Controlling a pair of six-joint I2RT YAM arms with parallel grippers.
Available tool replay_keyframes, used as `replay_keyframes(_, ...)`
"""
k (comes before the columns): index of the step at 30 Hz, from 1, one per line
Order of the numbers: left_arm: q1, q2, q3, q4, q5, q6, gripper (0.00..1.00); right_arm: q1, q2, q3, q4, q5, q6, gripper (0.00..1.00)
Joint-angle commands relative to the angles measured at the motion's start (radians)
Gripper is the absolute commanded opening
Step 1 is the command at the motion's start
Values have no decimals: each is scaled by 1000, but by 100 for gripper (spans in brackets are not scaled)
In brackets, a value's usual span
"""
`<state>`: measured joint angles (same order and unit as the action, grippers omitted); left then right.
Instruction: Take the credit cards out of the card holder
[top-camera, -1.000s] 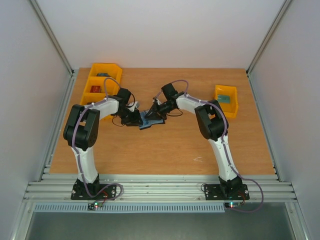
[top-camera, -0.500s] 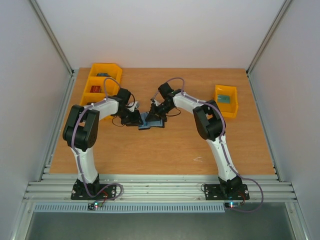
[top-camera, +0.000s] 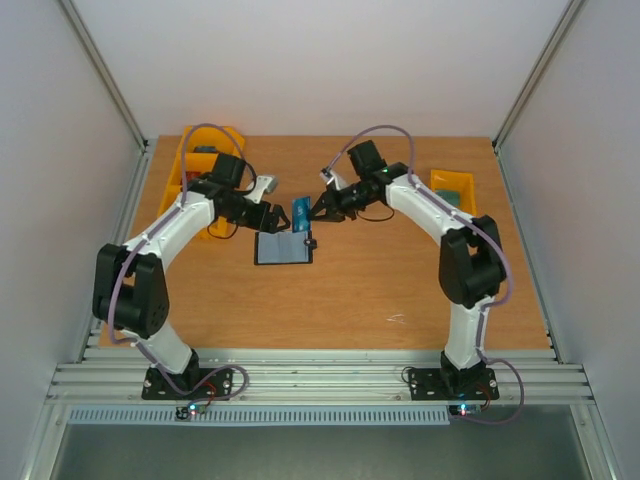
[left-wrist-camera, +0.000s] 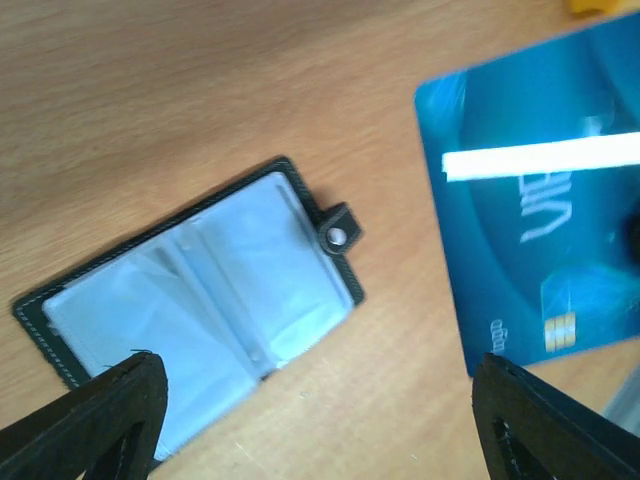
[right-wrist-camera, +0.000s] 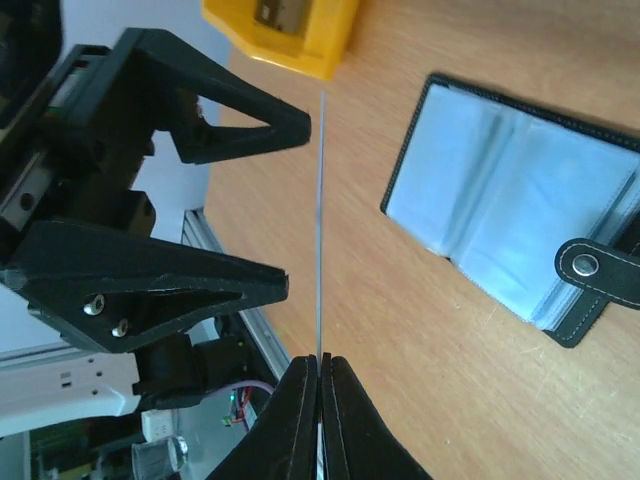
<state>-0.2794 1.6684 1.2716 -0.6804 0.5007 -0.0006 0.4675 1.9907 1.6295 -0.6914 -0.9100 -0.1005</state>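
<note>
The card holder (top-camera: 284, 248) lies open and flat on the wooden table, blue-grey panels up, its snap tab (left-wrist-camera: 338, 232) sticking out to one side; it also shows in the wrist views (left-wrist-camera: 190, 300) (right-wrist-camera: 520, 225). My right gripper (top-camera: 318, 208) is shut on a blue credit card (top-camera: 301, 213), held in the air just beyond the holder. That card shows edge-on (right-wrist-camera: 320, 220) in the right wrist view and face-on (left-wrist-camera: 540, 240) in the left. My left gripper (top-camera: 268, 216) hangs open above the holder's left side, holding nothing, its fingertips (left-wrist-camera: 110, 410) wide apart.
Three yellow bins (top-camera: 205, 165) stand at the back left behind the left arm, one seen close (right-wrist-camera: 285, 30). Another yellow bin (top-camera: 452, 198) with something blue-green inside sits at the right. The left gripper's open fingers (right-wrist-camera: 160, 280) stand close beside the held card.
The right gripper has pulled the blue card out and lifted it back. The left gripper has let go of the holder, opened and risen. The holder now lies flat.
</note>
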Motion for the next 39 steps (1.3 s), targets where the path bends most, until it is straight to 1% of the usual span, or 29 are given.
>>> replay_keyframes(1, 18, -33, 102, -168, 156, 124, 85, -17, -89, -43, 3, -23, -64, 1)
replay_keyframes(5, 45, -46, 179, -247, 272, 134, 85, -18, -139, -25, -31, -34, -102, 1)
replay_keyframes(11, 54, -62, 300, -398, 322, 208, 83, -24, -227, 64, -160, -3, -212, 1)
replay_keyframes(14, 55, -58, 399, -494, 307, 279, 82, -31, -234, 155, -261, -1, -223, 1)
replay_keyframes(16, 56, -51, 489, -548, 274, 312, 82, -36, -217, 250, -384, -2, -227, 1)
replay_keyframes(17, 55, -37, 607, -635, 242, 372, 82, -38, -201, 369, -510, 20, -261, 1)
replay_keyframes(20, 54, -5, 790, -718, 198, 429, 83, -46, -177, 531, -642, 55, -287, 1)
replay_keyframes(22, 53, 4, 912, -739, 158, 450, 84, -55, -159, 619, -715, 60, -288, 1)
replay_keyframes(24, 45, 0, 996, -748, 131, 497, 84, -64, -147, 691, -747, 57, -273, 1)
replay_keyframes(27, 6, -17, 1073, -729, 71, 578, 83, -81, -148, 752, -744, 24, -205, 1)
replay_keyframes(31, -71, -72, 1044, -594, -76, 720, 82, -95, -169, 765, -682, 17, -95, 1)
replay_keyframes(35, -149, -116, 1009, -471, -178, 839, 80, -95, -198, 753, -592, 44, 48, 1)
replay_keyframes(39, -276, -143, 942, -315, -312, 981, 76, -95, -246, 683, -427, 106, 199, 1)
